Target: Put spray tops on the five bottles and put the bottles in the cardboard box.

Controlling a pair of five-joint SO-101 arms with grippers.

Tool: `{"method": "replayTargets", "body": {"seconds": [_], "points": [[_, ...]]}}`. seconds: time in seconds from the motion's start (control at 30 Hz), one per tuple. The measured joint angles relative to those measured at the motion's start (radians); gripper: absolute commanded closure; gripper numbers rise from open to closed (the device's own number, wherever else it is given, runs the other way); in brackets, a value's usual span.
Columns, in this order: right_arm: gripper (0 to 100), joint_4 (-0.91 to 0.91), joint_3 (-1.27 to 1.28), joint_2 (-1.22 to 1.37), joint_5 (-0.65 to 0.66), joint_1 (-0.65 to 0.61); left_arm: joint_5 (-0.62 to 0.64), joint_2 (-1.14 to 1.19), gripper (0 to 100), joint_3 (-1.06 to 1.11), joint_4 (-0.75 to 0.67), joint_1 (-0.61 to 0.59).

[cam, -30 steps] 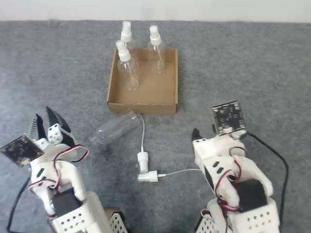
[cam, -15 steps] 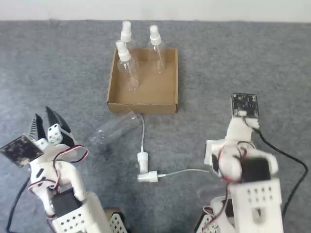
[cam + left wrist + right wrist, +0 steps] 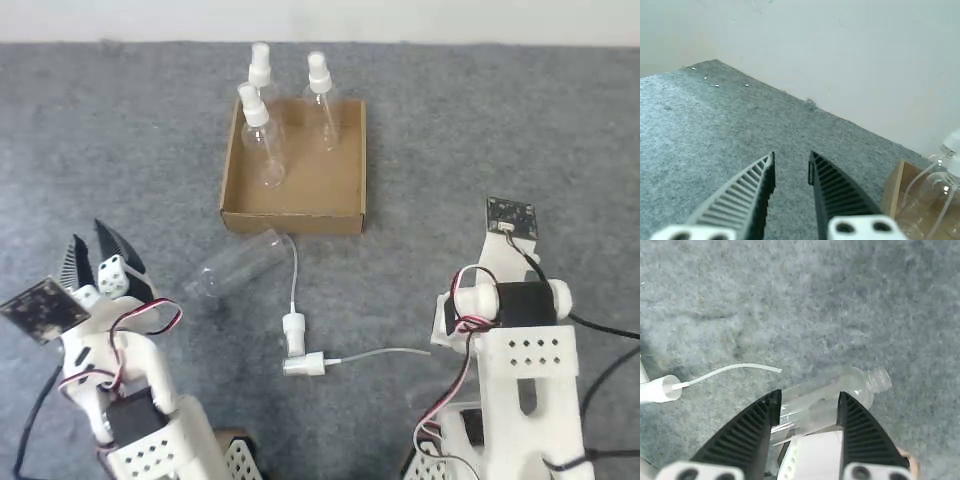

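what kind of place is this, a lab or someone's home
Probably a small robot test bench rather than a home: the left arm and right arm, with bare wiring, sit on a grey felt-like mat before a plain pale wall, with a cardboard box set out.

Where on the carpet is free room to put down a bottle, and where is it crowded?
Free: the grey carpet right of the cardboard box, beyond the right arm; also the carpet left of the box, beyond the left gripper. Crowded: in front of the box, where a capless bottle and two spray tops with tubes lie.
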Motion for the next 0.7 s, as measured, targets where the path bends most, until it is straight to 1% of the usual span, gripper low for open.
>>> {"method": "replayTargets", "body": {"seconds": [0.1, 0.6, 0.7], "points": [[73.9, 0.005, 0.000, 0.002, 0.000, 0.002, 0.000, 0.000, 89, 0.000, 0.000, 0.000], [73.9, -0.003, 0.008, 0.003, 0.000, 0.002, 0.000, 0.000, 89, 0.000, 0.000, 0.000], [73.9, -0.003, 0.008, 0.003, -0.043, 0.002, -0.002, 0.000, 89, 0.000, 0.000, 0.000]]}}
